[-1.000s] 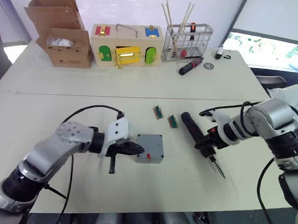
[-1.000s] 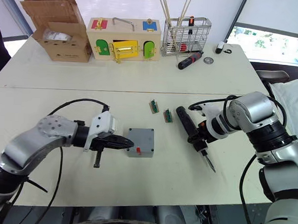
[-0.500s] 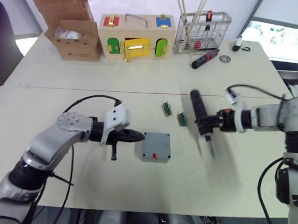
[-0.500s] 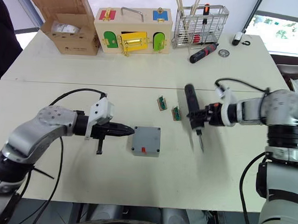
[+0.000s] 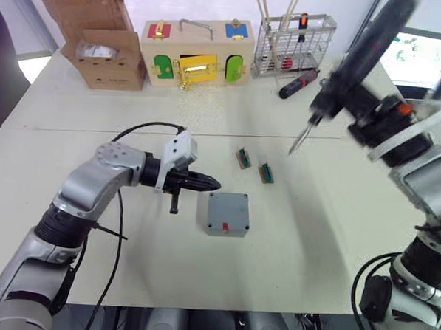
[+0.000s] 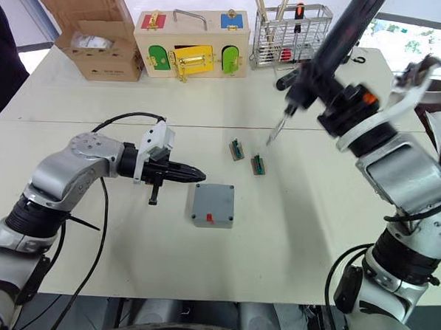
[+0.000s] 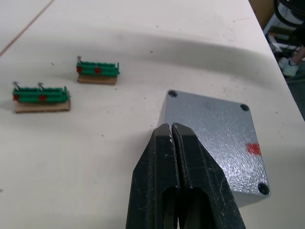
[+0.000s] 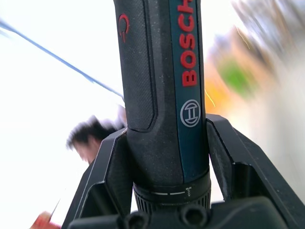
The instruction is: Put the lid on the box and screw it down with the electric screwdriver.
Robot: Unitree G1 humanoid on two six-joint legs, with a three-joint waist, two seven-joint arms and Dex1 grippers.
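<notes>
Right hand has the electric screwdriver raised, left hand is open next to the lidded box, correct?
Not quite: the left hand is shut, fingers pressed together, as the left wrist view shows. The rest holds: it sits next to the lidded box, and the right hand has the electric screwdriver raised.

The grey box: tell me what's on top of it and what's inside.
The lid sits flush on the box, with dark screw holes at its corners and a small red mark. It covers the inside, so nothing there can be seen. The left gripper hovers beside it, shut.
</notes>
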